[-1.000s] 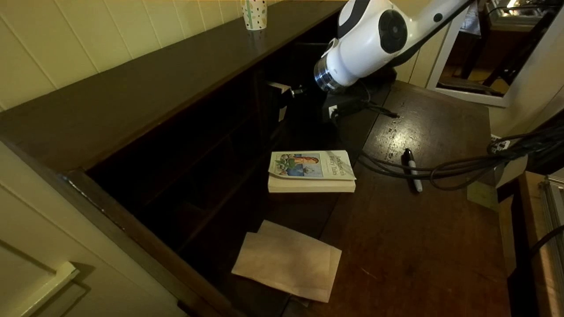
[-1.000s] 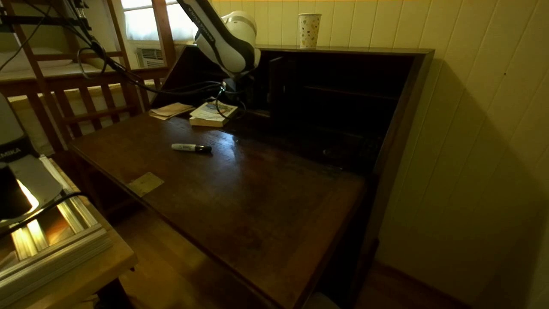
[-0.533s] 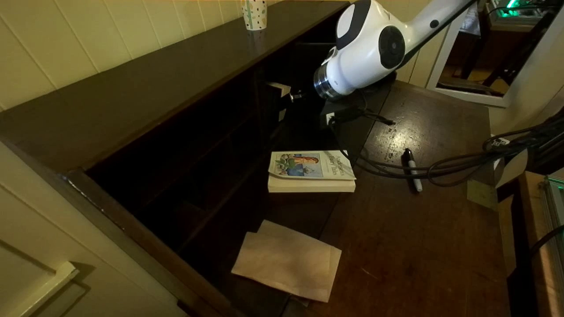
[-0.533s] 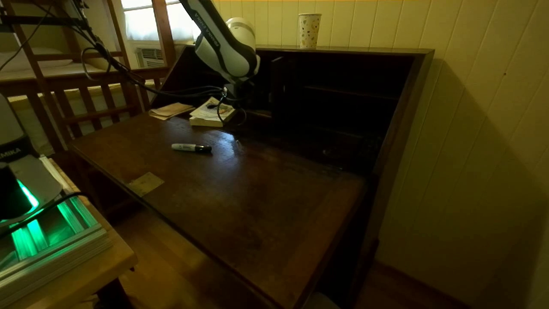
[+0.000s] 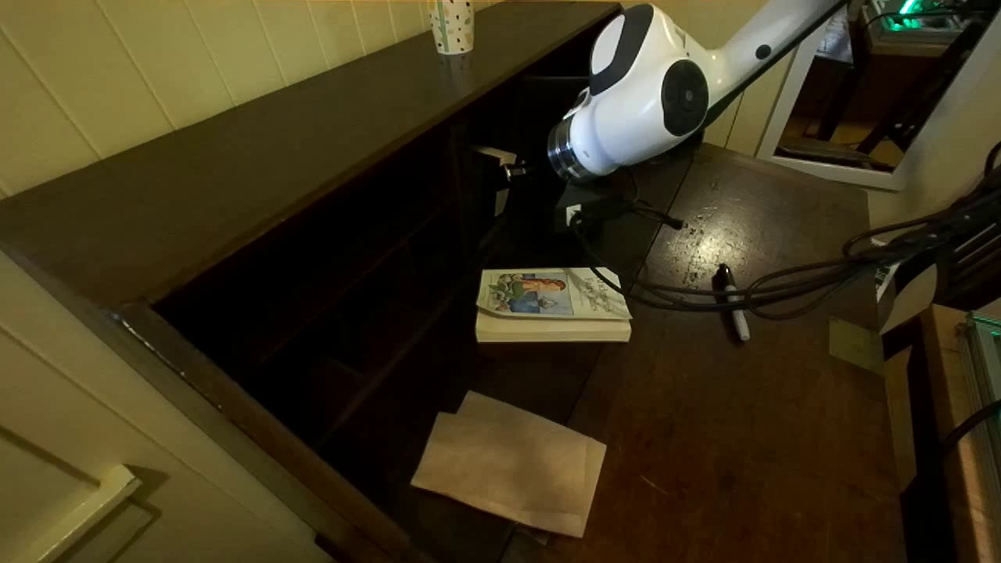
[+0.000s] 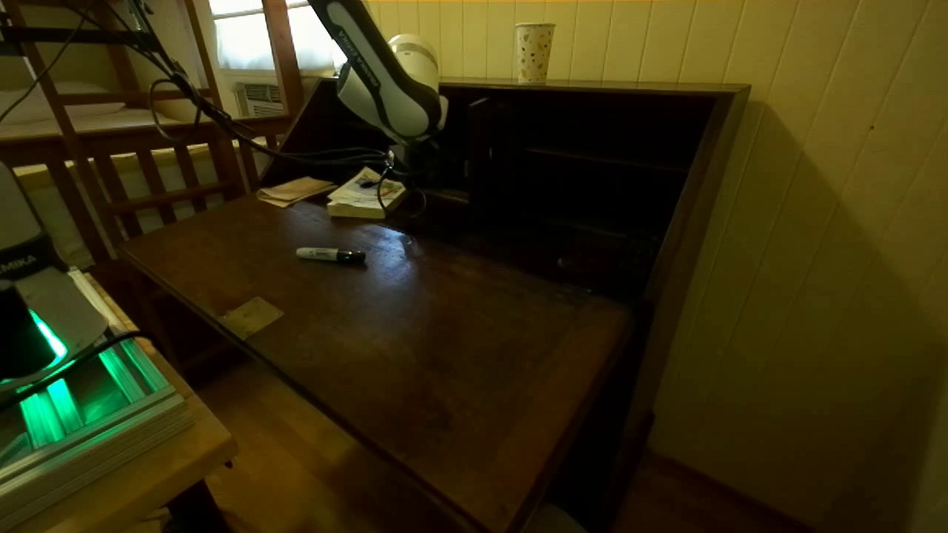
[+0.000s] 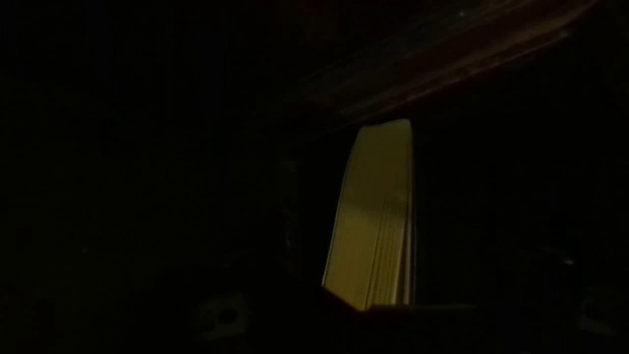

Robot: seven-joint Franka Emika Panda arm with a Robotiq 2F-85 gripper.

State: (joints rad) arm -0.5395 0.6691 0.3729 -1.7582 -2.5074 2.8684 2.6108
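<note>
White Panda arm [image 5: 649, 102] has edged nearer an upright book [image 7: 376, 211] inside the secretary desk [image 6: 444, 333], its gripper [image 5: 516, 173] spread wide, seemingly empty, now apparently within reach.

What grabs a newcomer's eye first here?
Likely the white arm, bright against the dark desk it leans over. Then the green glow at the lower left of an exterior view, or the cream paperback lying on the desk. In the nearly black wrist view, the pale page edges of a book show just right of centre.
</note>
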